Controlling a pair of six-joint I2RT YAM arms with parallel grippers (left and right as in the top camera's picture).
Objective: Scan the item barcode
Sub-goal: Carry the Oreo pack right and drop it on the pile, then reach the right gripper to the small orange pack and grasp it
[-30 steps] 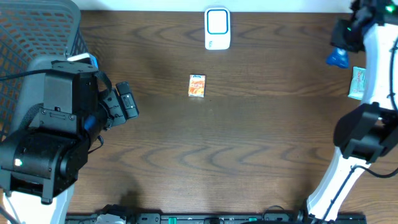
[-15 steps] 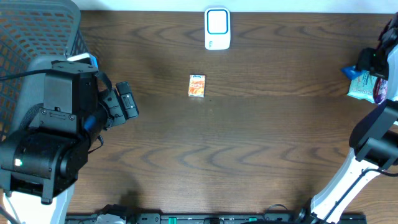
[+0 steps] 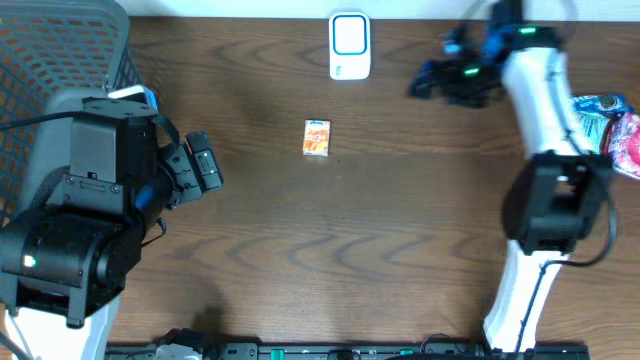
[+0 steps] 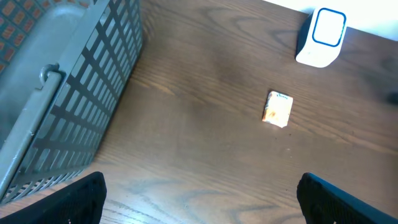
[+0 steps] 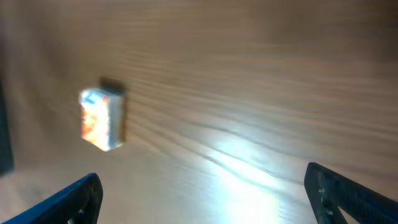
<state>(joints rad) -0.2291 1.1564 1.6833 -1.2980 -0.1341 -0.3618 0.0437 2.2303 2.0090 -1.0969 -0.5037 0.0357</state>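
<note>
Wooden tabletop, small packet well apart from both jaws

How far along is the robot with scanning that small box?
Done: nothing visible; the small orange box lies on the table, apart from the white scanner. In hand: the open, empty right gripper hovers near the box. Left: grasping and scanning it.

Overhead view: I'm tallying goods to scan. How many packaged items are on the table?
4: a small orange box mid-table, and a blue packet, a teal packet and a pink packet at the right edge, partly cut off. The right arm may hide more.
</note>
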